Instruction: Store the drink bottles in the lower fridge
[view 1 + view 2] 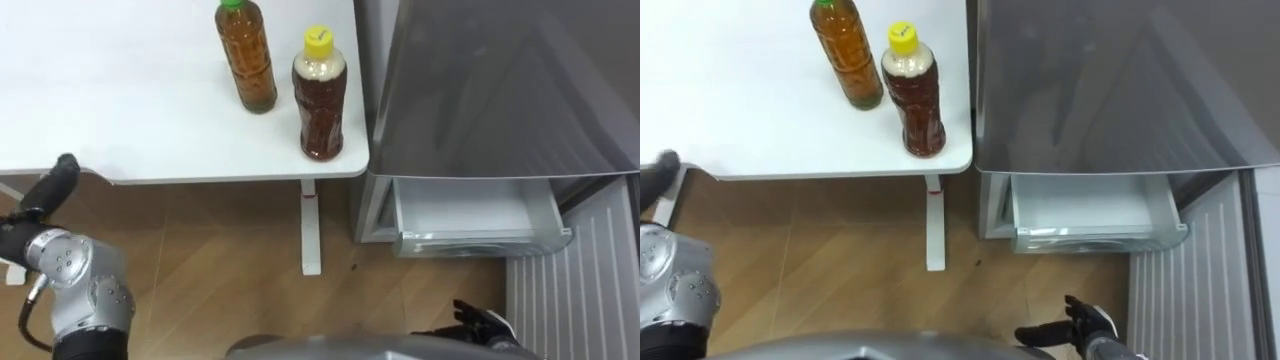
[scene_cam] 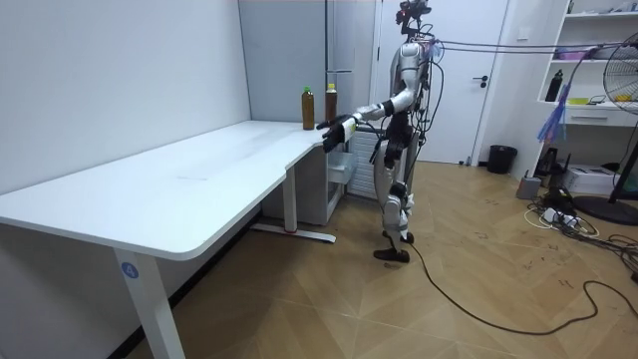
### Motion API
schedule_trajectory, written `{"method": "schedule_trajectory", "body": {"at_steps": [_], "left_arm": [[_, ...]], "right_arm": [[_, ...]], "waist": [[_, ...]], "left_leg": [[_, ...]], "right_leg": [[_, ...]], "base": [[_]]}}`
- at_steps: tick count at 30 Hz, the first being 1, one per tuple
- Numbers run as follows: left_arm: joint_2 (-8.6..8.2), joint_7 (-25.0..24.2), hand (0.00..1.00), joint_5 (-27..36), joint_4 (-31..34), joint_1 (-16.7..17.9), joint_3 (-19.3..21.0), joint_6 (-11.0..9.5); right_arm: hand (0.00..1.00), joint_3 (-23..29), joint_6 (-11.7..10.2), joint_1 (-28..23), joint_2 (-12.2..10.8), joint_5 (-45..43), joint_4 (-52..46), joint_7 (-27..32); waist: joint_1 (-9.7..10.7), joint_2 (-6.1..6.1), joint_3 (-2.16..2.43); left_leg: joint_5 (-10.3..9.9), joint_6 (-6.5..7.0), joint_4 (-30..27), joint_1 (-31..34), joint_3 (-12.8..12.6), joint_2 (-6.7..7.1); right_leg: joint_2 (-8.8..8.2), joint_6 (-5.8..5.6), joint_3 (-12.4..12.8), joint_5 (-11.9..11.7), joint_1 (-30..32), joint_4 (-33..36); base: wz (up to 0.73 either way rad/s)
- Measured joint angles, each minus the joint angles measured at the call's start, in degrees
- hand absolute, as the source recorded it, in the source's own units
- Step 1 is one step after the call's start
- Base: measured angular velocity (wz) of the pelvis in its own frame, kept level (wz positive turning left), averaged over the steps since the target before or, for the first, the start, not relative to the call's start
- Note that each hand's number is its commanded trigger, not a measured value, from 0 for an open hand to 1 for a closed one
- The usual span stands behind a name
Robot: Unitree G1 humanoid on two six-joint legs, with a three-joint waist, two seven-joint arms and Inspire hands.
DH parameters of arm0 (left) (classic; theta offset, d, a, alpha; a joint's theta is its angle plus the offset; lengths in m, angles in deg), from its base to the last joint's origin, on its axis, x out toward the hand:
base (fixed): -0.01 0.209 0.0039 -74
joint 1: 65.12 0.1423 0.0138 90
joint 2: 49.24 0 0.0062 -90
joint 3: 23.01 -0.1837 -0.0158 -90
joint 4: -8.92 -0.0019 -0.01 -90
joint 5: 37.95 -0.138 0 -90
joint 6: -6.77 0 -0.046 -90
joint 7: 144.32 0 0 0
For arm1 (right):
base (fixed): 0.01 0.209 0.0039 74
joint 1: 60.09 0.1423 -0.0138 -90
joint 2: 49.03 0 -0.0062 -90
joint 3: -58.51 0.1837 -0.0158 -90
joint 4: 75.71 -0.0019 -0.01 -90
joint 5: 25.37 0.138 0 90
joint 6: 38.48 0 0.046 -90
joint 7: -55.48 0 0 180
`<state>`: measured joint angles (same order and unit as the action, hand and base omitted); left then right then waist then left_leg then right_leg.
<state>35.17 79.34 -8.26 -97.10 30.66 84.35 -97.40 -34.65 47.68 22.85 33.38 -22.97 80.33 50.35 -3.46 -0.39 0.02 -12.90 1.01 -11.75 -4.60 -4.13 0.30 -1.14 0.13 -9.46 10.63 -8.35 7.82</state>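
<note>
Here, we see two drinks standing upright on the white tabletop (image 1: 120,100), near its corner. One is a green-capped bottle (image 1: 246,55) of amber liquid. Just beside it at four o'clock stands a yellow-capped bottle (image 1: 320,95) of darker liquid. At three o'clock from them is the grey fridge (image 1: 500,90), its lower drawer (image 1: 465,215) standing open. Our left hand (image 1: 50,190) sits at eight o'clock from the bottles, by the tabletop's near edge, dark fingers straight, holding nothing. Our right hand (image 1: 1085,325) hangs at six o'clock from the drawer, fingers loosely spread, empty.
</note>
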Motion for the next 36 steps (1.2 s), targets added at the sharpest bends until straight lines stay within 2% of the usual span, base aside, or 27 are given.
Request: {"method": "schedule_trajectory", "body": {"at_steps": [2,6,12,14,17,20,24,26,31,34,36], "left_arm": [[0.10,1.2,0.00,-3.6,3.5,0.0,0.4,-0.1],[0.11,1.7,0.00,-9.5,9.9,0.0,0.7,-0.3],[0.19,-0.4,0.00,-14.2,22.7,0.0,1.7,-1.0],[0.22,-3.8,0.00,-14.3,27.3,0.0,1.7,-1.1],[0.25,-8.7,0.00,-14.5,30.5,0.0,1.4,-1.1],[0.50,-13.2,0.00,-14.4,33.8,0.0,-0.8,-0.3],[1.69,-19.9,0.00,-14.1,34.8,-0.1,-4.2,1.1],[2.39,-24.9,0.00,-14.0,35.4,-1.1,-5.4,1.3],[2.45,-32.5,0.00,-13.0,36.9,-2.9,-7.8,1.4],[2.47,-36.7,0.00,-11.1,36.7,-3.6,-9.7,1.7],[2.47,-39.2,0.00,-11.1,36.6,-3.6,-10.6,2.7]], "right_arm": [[0.00,0.1,-0.6,-0.4,0.0,0.1,-0.1,0.0],[0.00,0.2,-1.7,-1.0,0.1,1.3,0.0,0.0],[0.00,1.2,-2.6,-1.8,0.2,2.7,0.2,-1.2],[0.00,2.3,-2.6,-1.8,0.2,3.1,0.9,-1.9],[0.00,2.4,-2.6,-1.8,0.3,3.1,1.1,-3.1],[0.00,2.7,-2.4,-0.9,0.3,4.0,1.5,-3.9],[0.00,2.8,-2.4,0.5,0.4,4.3,3.4,-4.6],[0.00,2.8,-2.5,1.4,0.8,4.1,4.1,-5.8],[0.00,2.7,-2.8,1.5,1.3,4.5,4.1,-6.3],[0.00,2.4,-2.9,1.4,1.3,5.0,4.2,-6.1],[0.00,2.4,-2.9,1.5,1.2,4.9,4.4,-6.1]], "waist": [[0.1,-0.29,-0.15],[-0.1,-0.58,-0.14],[0.1,-0.83,0.10],[0.1,-0.85,-0.04],[0.5,-0.68,-0.21],[1.6,-0.40,-0.51],[3.0,-0.34,-0.48],[3.8,-0.42,-0.52],[4.7,-1.05,-0.70],[5.1,-0.99,-0.83],[5.1,-0.86,-0.90]], "left_leg": [[0.0,0.01,0.0,0.0,0.4,0.08],[0.0,0.04,0.0,0.2,1.5,0.30],[0.2,0.23,0.0,-0.2,2.5,0.55],[0.2,0.29,0.0,-0.5,2.5,0.63],[0.2,0.29,0.0,-0.4,2.6,0.70],[0.3,0.39,-0.1,0.1,3.2,0.93],[0.3,0.42,0.0,0.3,3.2,1.02],[0.3,0.43,0.0,0.9,3.2,1.01],[0.3,0.46,0.0,0.9,2.7,0.92],[0.3,0.46,0.4,0.2,2.4,0.83],[0.3,0.46,0.6,-0.2,1.9,0.74]], "right_leg": [[-0.01,0.00,-0.2,0.0,-0.1,0.0],[-0.05,0.00,-0.6,0.0,0.1,0.0],[-0.23,-0.03,-1.6,0.0,-0.9,-0.1],[-0.31,-0.05,-1.6,0.0,-0.7,-0.2],[-0.40,-0.18,-1.7,0.1,-0.7,-0.2],[-0.51,-0.20,-1.8,0.1,-0.8,-0.6],[-0.56,-0.21,-1.7,0.1,-0.7,-0.8],[-0.54,-0.20,-1.7,0.1,-0.6,-0.8],[-0.54,-0.21,-1.5,0.1,0.1,-0.4],[-0.50,-0.21,-0.8,0.1,0.0,-0.2],[-0.46,-0.21,0.0,0.1,-0.3,-0.1]], "base": [[0.02],[0.06],[0.08],[0.00],[0.00],[0.08],[0.01],[0.00],[-0.02],[-0.06],[-0.13]]}}
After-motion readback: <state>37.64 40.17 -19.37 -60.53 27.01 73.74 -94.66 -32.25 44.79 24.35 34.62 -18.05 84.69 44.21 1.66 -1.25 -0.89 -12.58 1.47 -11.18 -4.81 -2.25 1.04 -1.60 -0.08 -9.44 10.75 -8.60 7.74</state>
